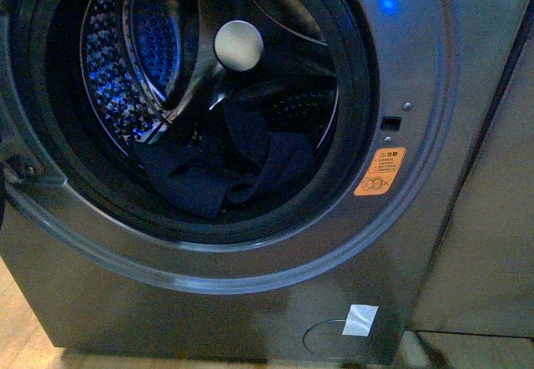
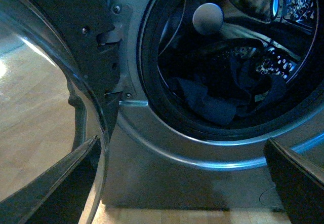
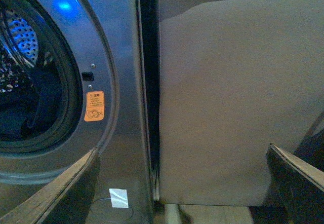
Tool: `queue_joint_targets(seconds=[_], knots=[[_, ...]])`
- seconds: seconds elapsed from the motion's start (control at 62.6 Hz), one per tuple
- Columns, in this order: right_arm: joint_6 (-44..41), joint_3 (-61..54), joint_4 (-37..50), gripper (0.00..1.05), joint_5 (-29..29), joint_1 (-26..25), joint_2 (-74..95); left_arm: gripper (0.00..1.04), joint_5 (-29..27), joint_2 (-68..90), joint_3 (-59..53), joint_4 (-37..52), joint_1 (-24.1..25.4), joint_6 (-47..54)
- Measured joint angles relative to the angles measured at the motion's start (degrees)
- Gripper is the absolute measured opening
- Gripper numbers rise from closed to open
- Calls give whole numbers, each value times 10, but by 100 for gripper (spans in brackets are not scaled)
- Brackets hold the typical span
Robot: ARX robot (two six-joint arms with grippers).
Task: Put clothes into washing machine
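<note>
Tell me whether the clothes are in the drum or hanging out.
In. The clothes lie crumpled on the drum floor, part of them draped over the lower inner lip of the black gasket.

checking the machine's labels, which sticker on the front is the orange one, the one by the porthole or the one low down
The orange sticker sits right beside the porthole rim on the washing machine, below the small latch slot. The low one, near the base, is plain white.

The clothes (image 1: 209, 177) lie inside the washing machine (image 1: 417, 68), left of a panel (image 1: 501, 219).
</note>
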Motion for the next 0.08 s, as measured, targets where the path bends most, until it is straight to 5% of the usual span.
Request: queue_joint_targets(seconds=[0.08], knots=[[0,0,0,97,0,0,0,98,0,0,0,0,0,0]])
